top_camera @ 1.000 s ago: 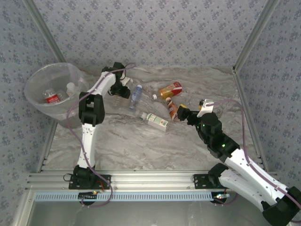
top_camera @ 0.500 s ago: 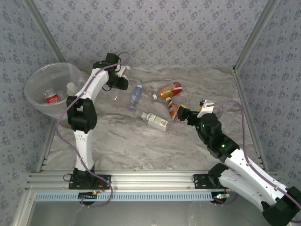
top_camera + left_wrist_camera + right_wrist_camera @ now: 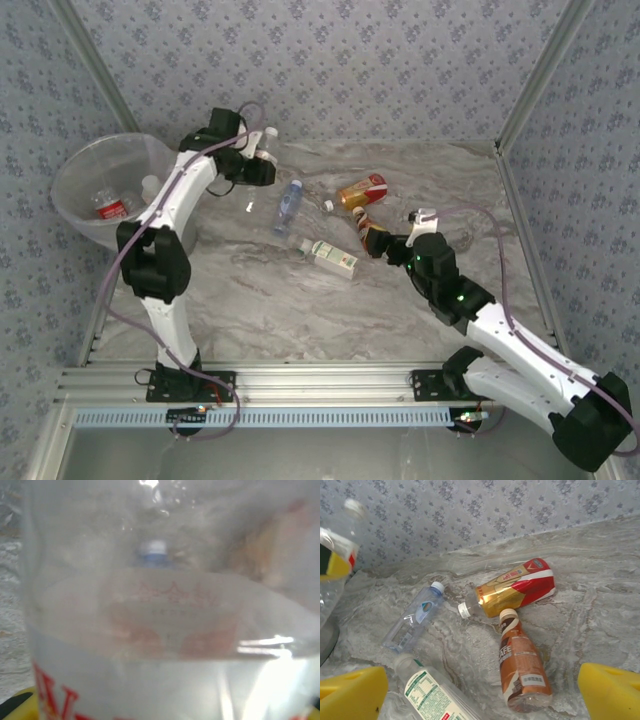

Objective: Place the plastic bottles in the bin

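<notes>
My left gripper (image 3: 258,163) is shut on a clear plastic bottle (image 3: 266,142) with a white cap, held up above the table's back left, right of the bin (image 3: 75,170). Up close in the left wrist view that bottle (image 3: 170,645) shows red lettering. Two bottles lie inside the bin, one red-labelled (image 3: 112,208). My right gripper (image 3: 385,243) stands open, its yellow fingers on either side of a brown bottle (image 3: 522,665) lying on the table. Around it lie a red-gold bottle (image 3: 517,587), a bluish bottle (image 3: 412,620) and a white-green labelled bottle (image 3: 432,695).
The marble table (image 3: 300,310) is walled by patterned panels at the back and both sides. The red-gold bottle's small cap (image 3: 248,207) lies right of the bluish bottle. The bin stands at the table's far left corner.
The left arm has lifted its bottle. The right gripper has edged left, closer to the brown bottle.
</notes>
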